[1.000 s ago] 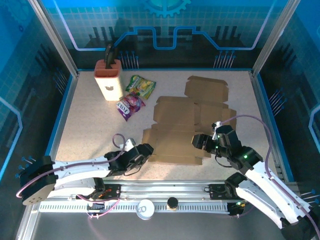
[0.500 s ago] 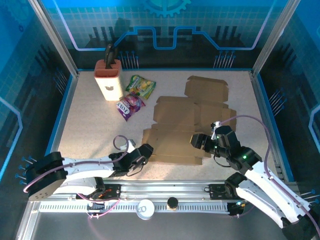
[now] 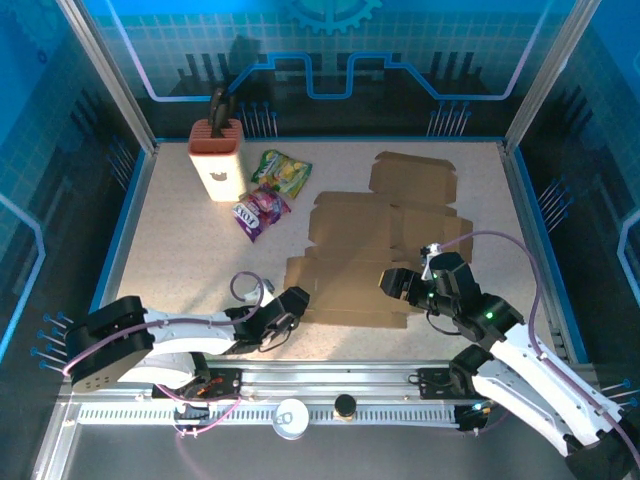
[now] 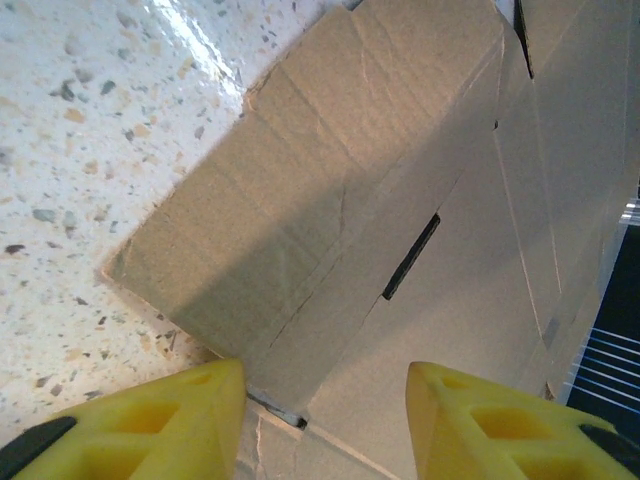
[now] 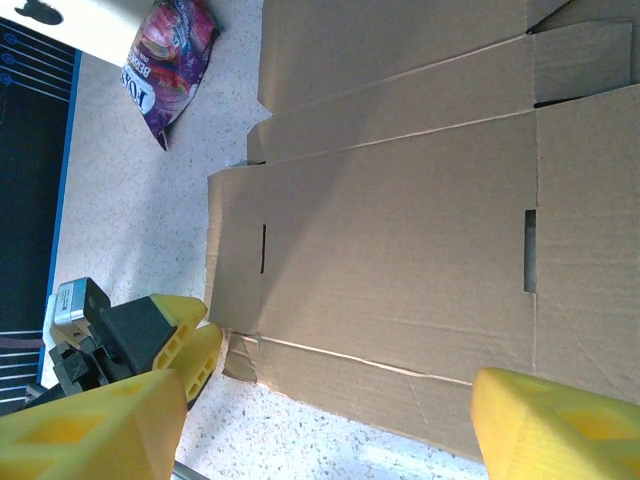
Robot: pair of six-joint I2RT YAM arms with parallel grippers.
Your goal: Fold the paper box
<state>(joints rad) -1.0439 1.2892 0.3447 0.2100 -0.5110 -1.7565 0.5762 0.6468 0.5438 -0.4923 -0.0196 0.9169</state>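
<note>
Left gripper [image 4: 325,385] was spread, nothing pinched, sitting low at the near-left corner flap of the paper box [image 4: 380,200]. Right gripper [image 5: 330,430] was spread wide too, empty, above the near-right part of the paper box. It lay flat and unfolded on the desk [image 3: 180,250], centre to right, close to the near edge. Judged light, thin card: stiff across panels, bends readily at the scored creases, may tear at slots. Best hold looked like a flap edge, other gripper pinning the base panel

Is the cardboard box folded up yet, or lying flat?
Flat. The cardboard box lies spread on the table, panels and slots all level, no wall standing.
</note>
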